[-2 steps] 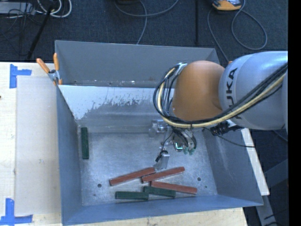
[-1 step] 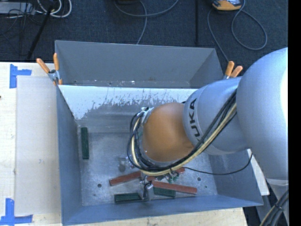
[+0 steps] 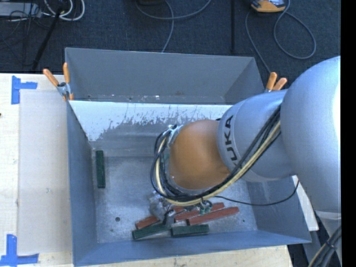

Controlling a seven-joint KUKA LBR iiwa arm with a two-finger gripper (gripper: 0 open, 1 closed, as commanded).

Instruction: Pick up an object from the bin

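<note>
Where the bin (image 3: 167, 77) floor meets its left slope, a lone green bar (image 3: 100, 169) lies along the wall, well apart from the rest. Further right, by the near wall, lies a heap (image 3: 183, 224) of red-brown and green bars. The gripper (image 3: 159, 208) is low over its left end, just above a red-brown bar (image 3: 147, 222). Whether the gripper is apart or closed, I cannot tell, since the orange cover (image 3: 194, 154) hides it. Two long red bars (image 3: 207, 216) reach rightward.
</note>
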